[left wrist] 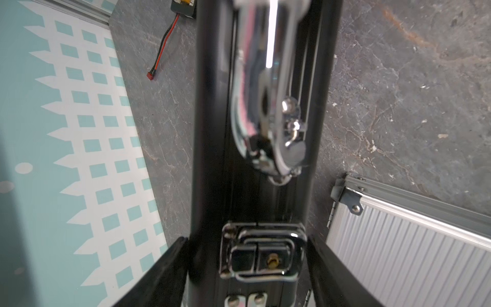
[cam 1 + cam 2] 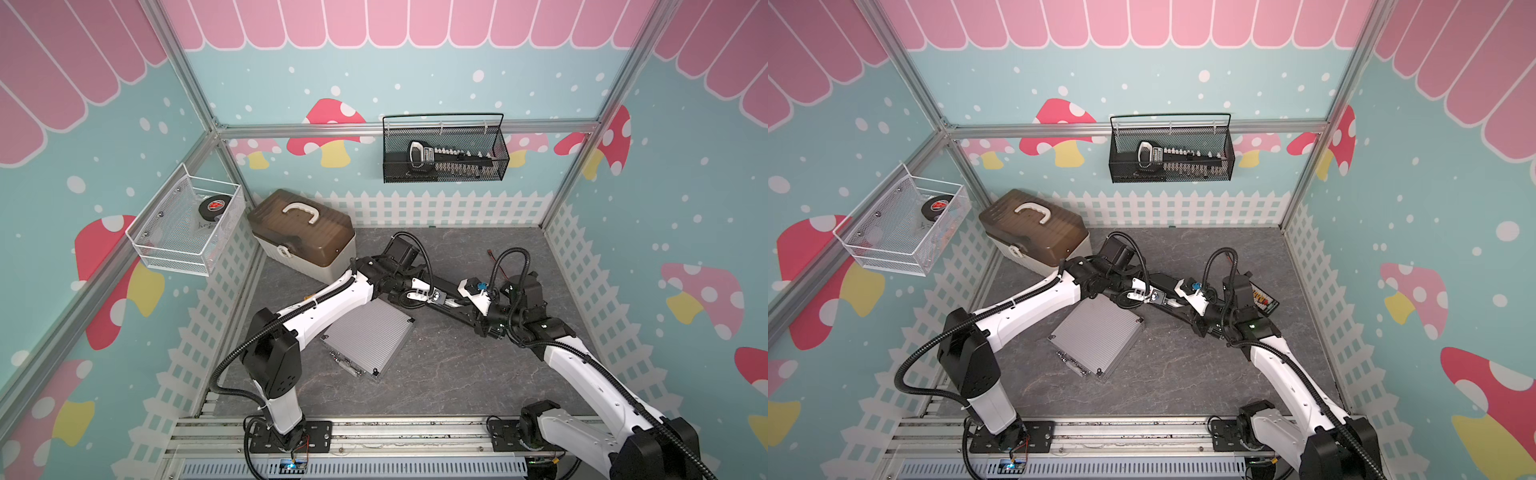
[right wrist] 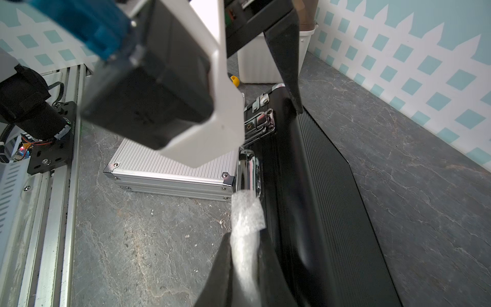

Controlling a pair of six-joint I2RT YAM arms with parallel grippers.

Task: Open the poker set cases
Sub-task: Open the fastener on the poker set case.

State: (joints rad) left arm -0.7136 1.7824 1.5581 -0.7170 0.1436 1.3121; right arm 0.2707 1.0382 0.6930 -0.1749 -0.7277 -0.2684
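Observation:
The black ribbed case [image 3: 332,186] stands tilted up on one long edge between my arms, a dark strip in both top views [image 2: 449,289] [image 2: 1167,282]. My right gripper [image 3: 244,239] is shut on its chrome handle [image 1: 265,106], over the white foam wrap [image 3: 247,212]. My left gripper [image 1: 247,239] is open and straddles the case's upper edge, one finger close on each side of the fastened chrome latch [image 1: 263,255] [image 3: 259,125]. The silver aluminium case [image 2: 365,336] [image 2: 1096,332] [image 1: 411,252] lies flat and shut beside it, nearer the front, latches toward the front rail.
A white box with a brown lid [image 2: 303,237] stands at the back left. On the left wall hangs a white wire basket [image 2: 187,224], on the back wall a black mesh basket [image 2: 444,153]. A small battery pack with a red and black wire [image 1: 159,53] lies behind the case.

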